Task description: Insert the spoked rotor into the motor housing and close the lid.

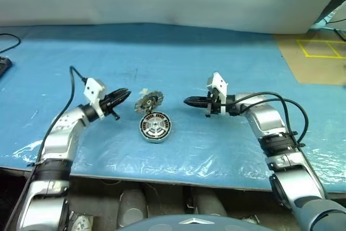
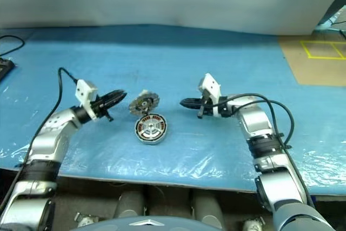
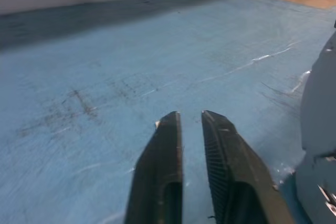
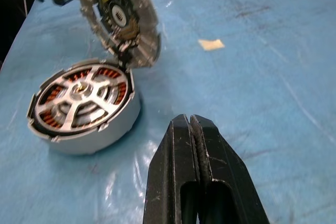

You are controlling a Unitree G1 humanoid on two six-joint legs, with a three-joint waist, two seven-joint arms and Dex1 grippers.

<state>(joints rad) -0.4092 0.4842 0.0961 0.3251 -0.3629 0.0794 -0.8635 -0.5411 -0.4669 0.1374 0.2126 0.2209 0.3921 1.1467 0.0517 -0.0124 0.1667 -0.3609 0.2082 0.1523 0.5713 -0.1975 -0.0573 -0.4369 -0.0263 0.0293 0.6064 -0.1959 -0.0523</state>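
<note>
Surface: blue plastic-covered table [image 1: 216, 52].
Rotor: black-rimmed silver-spoked rotor [image 4: 81, 95] seated in copper-wound round housing [image 4: 118, 121].
Lid: ribbed silver disc [image 4: 123, 17] tilted open, awaiting closing.
Claws: left gripper [image 1: 125, 95] slightly open and closing, right gripper [image 1: 188, 101] closed, both empty.

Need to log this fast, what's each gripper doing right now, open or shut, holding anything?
Left gripper: slightly open and closing, holding nothing.
Right gripper: shut, holding nothing.
</note>
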